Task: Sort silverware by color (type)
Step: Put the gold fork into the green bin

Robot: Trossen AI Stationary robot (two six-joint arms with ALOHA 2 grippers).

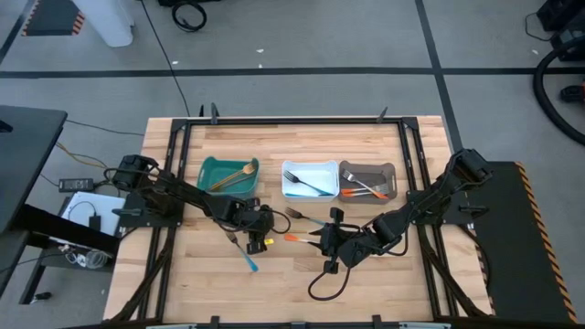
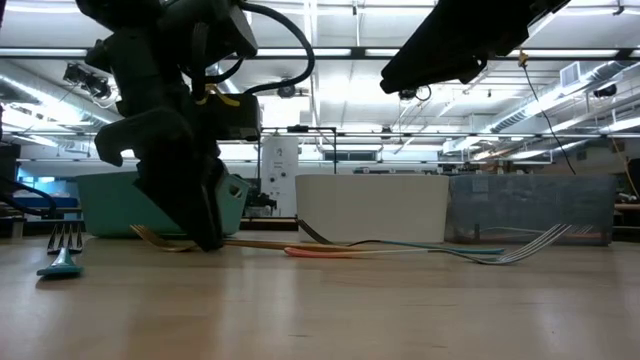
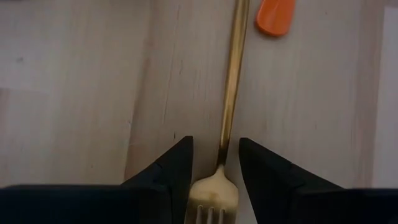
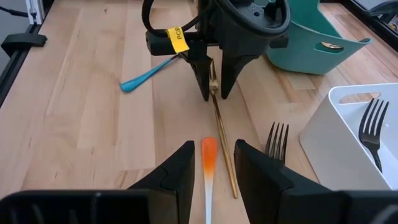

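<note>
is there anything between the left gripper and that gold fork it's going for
Nothing visible. The left gripper is open and already straddles the gold fork at its neck, on the table.

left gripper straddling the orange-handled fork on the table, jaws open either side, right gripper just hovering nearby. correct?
Not quite: the left gripper straddles the gold fork, not the orange-handled one. The left wrist view shows it. Its jaws are open either side, and the right gripper hovers nearby.
</note>
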